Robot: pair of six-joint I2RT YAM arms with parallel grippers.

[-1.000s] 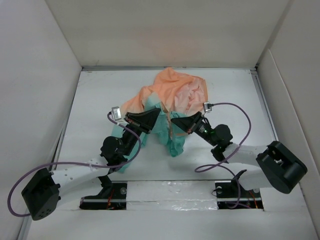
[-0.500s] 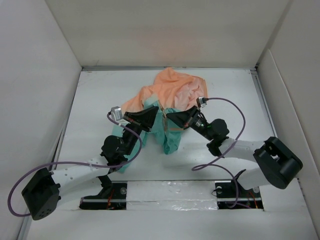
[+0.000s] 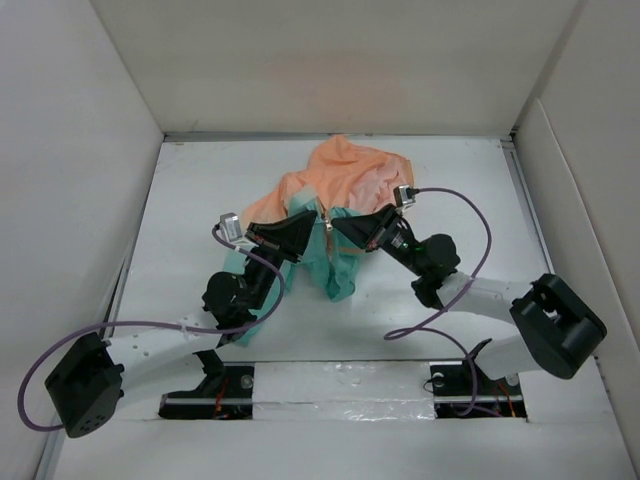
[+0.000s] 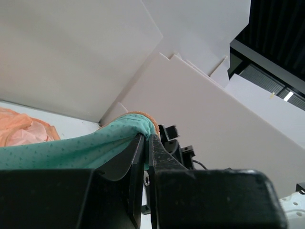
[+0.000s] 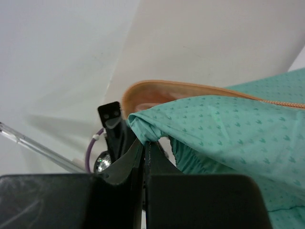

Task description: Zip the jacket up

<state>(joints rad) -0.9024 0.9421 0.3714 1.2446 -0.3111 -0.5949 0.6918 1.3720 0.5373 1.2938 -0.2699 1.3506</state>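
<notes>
The jacket (image 3: 350, 185) lies bunched at the middle of the table, orange at the far end and teal near the arms. Both grippers hold its teal front edges lifted off the table. My left gripper (image 3: 311, 222) is shut on the teal fabric (image 4: 71, 148) of the left front edge. My right gripper (image 3: 337, 226) is shut on the teal fabric (image 5: 224, 124) of the right front edge, with the orange zipper tape (image 5: 190, 88) running just above it. The two grippers face each other a few centimetres apart. The zipper slider is not clearly visible.
White walls (image 3: 70, 150) enclose the table (image 3: 200, 190) on the left, back and right. Purple cables (image 3: 470, 225) loop from both wrists. The arm bases (image 3: 215, 385) sit at the near edge.
My right gripper has moved left and a little up with the teal edge, closing the gap to my left gripper. The hanging teal fabric has drawn in between them.
</notes>
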